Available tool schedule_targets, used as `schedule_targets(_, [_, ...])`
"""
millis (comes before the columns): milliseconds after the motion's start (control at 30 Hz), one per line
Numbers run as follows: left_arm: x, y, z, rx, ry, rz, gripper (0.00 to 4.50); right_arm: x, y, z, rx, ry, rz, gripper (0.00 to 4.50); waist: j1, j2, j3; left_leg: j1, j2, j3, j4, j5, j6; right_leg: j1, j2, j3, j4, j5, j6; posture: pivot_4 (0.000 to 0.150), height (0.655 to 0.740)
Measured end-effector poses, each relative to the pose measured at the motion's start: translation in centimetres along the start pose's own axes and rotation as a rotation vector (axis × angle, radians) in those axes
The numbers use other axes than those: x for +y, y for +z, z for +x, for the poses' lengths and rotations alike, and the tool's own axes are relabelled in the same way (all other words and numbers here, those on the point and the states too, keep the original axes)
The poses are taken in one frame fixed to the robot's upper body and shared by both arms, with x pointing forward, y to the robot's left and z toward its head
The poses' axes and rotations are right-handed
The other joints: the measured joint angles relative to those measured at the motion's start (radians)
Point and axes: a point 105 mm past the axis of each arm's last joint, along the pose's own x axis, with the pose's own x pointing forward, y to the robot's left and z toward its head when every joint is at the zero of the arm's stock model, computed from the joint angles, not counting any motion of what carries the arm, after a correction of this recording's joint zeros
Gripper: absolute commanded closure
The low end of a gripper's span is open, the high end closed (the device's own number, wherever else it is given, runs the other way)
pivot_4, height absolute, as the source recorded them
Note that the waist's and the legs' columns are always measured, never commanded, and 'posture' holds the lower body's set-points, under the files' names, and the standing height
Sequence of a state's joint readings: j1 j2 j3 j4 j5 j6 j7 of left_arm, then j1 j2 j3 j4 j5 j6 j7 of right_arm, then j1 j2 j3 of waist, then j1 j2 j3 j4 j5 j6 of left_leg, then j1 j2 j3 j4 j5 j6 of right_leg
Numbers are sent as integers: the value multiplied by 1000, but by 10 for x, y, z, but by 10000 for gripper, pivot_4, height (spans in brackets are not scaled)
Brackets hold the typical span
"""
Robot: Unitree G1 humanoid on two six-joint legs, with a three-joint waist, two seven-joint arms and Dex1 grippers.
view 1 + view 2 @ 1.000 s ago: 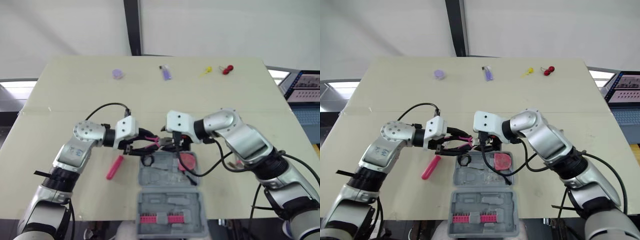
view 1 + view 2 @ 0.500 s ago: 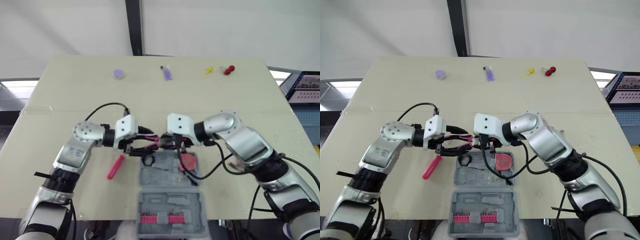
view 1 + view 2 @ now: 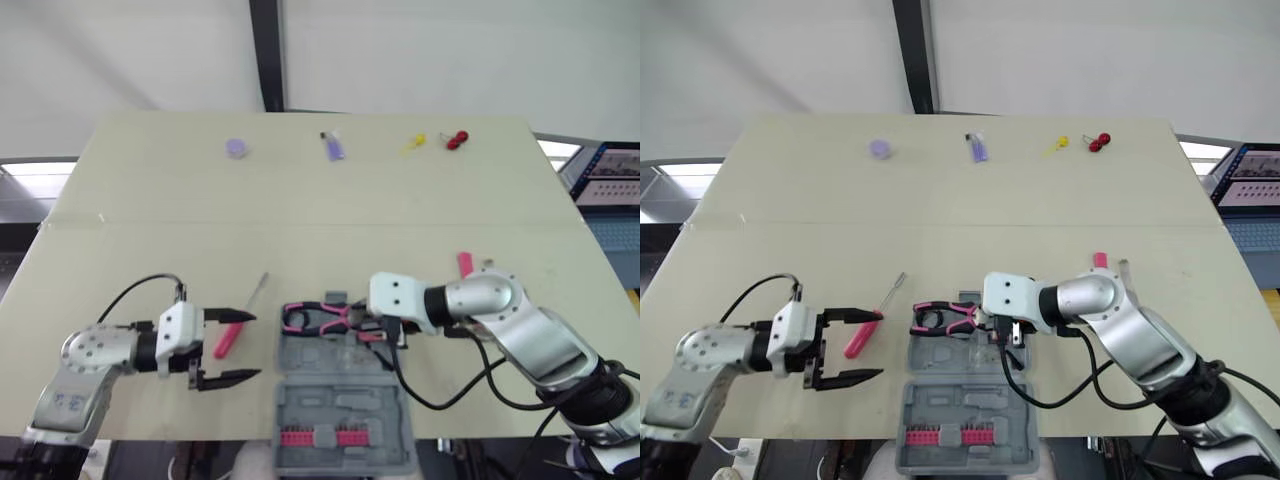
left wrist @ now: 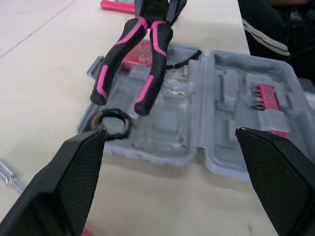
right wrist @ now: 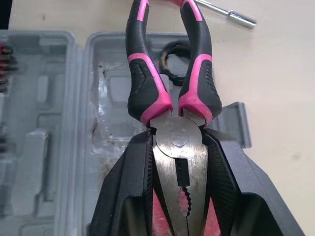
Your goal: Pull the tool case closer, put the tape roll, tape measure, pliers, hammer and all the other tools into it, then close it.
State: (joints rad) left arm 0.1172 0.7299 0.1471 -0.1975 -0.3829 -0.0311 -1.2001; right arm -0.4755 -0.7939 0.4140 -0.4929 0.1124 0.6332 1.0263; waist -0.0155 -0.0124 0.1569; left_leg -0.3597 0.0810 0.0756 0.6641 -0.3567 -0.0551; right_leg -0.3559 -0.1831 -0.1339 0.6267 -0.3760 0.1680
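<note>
The grey tool case [image 3: 962,405] lies open near the table's front edge, with a row of pink bits in its nearer half. My right gripper [image 5: 179,167] is shut on the metal head of the pink-and-black pliers [image 3: 943,317]. It holds them over the far half of the case, handles pointing left. A black tape roll [image 4: 112,123] and a red tape measure [image 4: 139,53] lie in that half. My left gripper [image 3: 868,346] stands open left of the case, holding nothing. The pink-handled screwdriver [image 3: 863,334] lies on the table between its fingers.
A pink-handled tool [image 3: 1100,262] lies partly hidden behind my right forearm. Small items sit along the far edge: a purple disc [image 3: 879,148], a purple piece [image 3: 978,148], a yellow piece [image 3: 1055,146] and a red piece [image 3: 1097,141].
My left gripper has let go of the pliers, opened and drawn back to the left and nearer. My right gripper has brought the pliers nearer, over the case.
</note>
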Motion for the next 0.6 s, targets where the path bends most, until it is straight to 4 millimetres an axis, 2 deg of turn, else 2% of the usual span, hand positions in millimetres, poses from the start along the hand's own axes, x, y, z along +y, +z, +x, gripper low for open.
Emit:
schedule_targets(300, [-24,-16,3,-42,85,-5,0,15,-13,-4,72,19,-17,35026,12,0,0,0,0,0,0,0,0,0,0,0,0,0,0,1500,7400])
schedule_targets(600, [-25,-19,4,-48,135,-12,0,25,-15,10,74,30,-7,35026,12,0,0,0,0,0,0,0,0,0,0,0,0,0,0,1500,7400])
